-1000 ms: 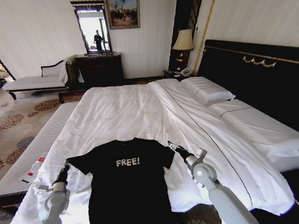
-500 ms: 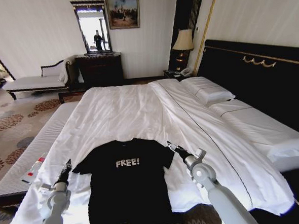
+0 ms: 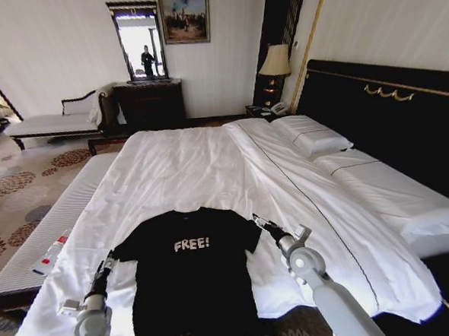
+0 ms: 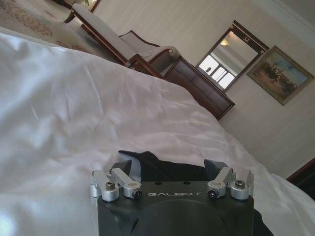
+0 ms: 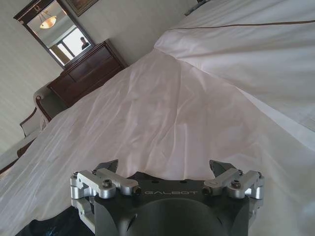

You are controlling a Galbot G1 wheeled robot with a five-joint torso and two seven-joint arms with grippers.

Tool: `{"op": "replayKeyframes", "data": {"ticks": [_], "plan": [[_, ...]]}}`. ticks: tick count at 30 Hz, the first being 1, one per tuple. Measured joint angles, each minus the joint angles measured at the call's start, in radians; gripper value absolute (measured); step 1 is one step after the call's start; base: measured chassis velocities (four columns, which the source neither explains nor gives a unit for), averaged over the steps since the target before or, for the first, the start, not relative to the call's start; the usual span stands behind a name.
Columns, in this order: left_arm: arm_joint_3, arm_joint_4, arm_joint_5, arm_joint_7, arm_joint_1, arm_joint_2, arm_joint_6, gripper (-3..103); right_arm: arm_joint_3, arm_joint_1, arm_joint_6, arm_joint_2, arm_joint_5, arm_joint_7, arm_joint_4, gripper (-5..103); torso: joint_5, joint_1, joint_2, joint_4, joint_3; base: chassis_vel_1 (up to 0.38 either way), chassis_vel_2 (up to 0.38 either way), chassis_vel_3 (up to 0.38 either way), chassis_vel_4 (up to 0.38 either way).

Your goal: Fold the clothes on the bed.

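The clothes are one black T-shirt (image 3: 193,280) with white "FREE!" lettering, lying flat and face up at the near end of the bed (image 3: 186,166), collar toward the far side. My left gripper (image 3: 108,261) is at the shirt's left sleeve, open, and the left wrist view shows black fabric (image 4: 162,169) between its spread fingers (image 4: 121,166). My right gripper (image 3: 260,221) rests at the right sleeve, also open. The right wrist view has its fingers (image 5: 109,165) wide apart over white sheet, with the dark shirt edge (image 5: 49,226) just beneath.
White pillows (image 3: 312,136) lie against the tall black headboard (image 3: 389,112) on the right. A pale bench (image 3: 38,240) with small items (image 3: 51,256) runs along the bed's left side. A dresser (image 3: 150,104), lamp (image 3: 275,60) and chaise (image 3: 54,121) stand at the far wall.
My left arm has drawn back toward me and shifted inward onto the left sleeve, whose tip now lies a little further in. The right arm has hardly moved.
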Motion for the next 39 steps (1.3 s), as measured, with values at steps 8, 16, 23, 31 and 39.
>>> {"op": "replayKeyframes", "data": {"ticks": [8, 16, 23, 31, 39], "plan": [[0.04, 0.015, 0.072, -0.009, -0.006, -0.032, 0.001, 103, 0.008, -0.007, 0.001, -0.009, 0.0, 0.0, 0.008, 100, -0.0003, 0.0, 0.0, -0.0003, 0.0, 0.0, 0.0, 0.0, 0.0], [0.048, 0.034, 0.071, -0.013, -0.019, -0.043, 0.006, 85, 0.013, -0.002, 0.002, -0.018, 0.003, 0.0, 0.008, 100, -0.0002, 0.0, 0.0, -0.0002, 0.0, 0.0, 0.0, 0.0, 0.0], [0.051, 0.048, 0.064, -0.015, -0.028, -0.048, 0.01, 57, 0.006, 0.003, 0.002, -0.012, 0.003, 0.001, 0.006, 100, -0.0002, 0.0, 0.0, -0.0002, 0.0, 0.0, 0.0, 0.0, 0.0], [0.051, 0.054, 0.059, -0.016, -0.03, -0.052, 0.01, 25, 0.006, 0.003, 0.002, -0.015, 0.002, 0.002, 0.004, 100, -0.0003, 0.0, 0.0, -0.0002, 0.0, 0.0, 0.0, 0.0, 0.0], [0.048, 0.046, 0.057, -0.019, -0.027, -0.052, 0.01, 2, 0.006, 0.003, 0.002, -0.014, 0.0, 0.002, 0.003, 100, -0.0003, 0.0, 0.0, -0.0003, 0.0, 0.0, 0.0, 0.0, 0.0]]}}
